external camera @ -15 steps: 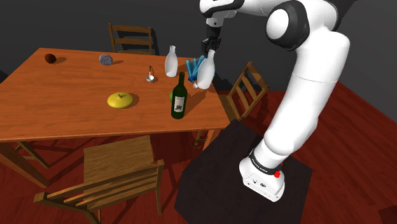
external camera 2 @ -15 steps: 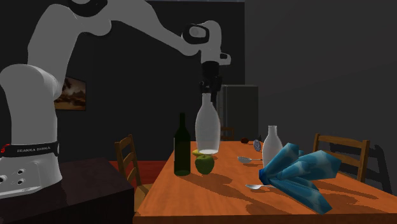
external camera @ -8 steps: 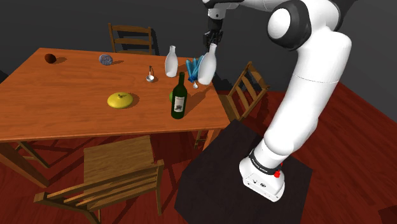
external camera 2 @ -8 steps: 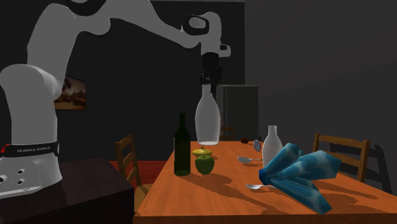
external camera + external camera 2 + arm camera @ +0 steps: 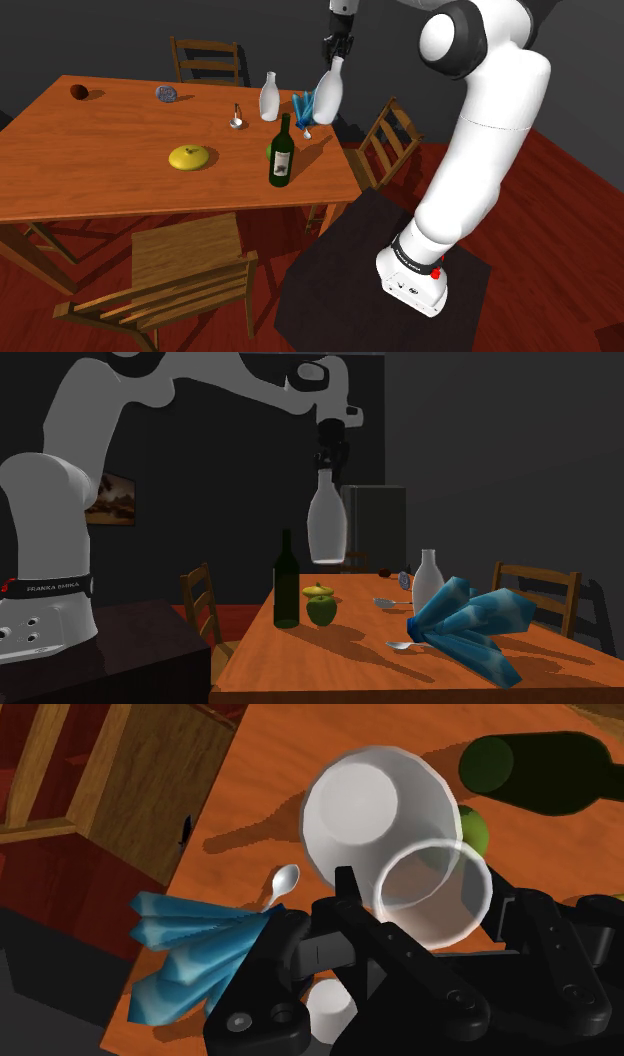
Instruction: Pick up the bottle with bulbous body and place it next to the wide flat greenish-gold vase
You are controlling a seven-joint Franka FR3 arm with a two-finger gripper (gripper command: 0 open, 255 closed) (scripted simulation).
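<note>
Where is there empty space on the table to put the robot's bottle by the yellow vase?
Bare wood lies all round the vase: toward the table's near edge and, at the shoulder view's left, toward the small dark bowl. It is crowded around the wine bottle, apple, white bottle, spoon and blue cloth.

Colours: bulbous bottle translucent white; wine bottle dark green; vase yellow-gold; cloth blue; worktop orange-brown; hand black.

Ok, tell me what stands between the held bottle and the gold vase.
The dark wine bottle stands on the table roughly between the held bottle and the vase, a green fruit beside it. The gripper holds the bottle up off the table.
</note>
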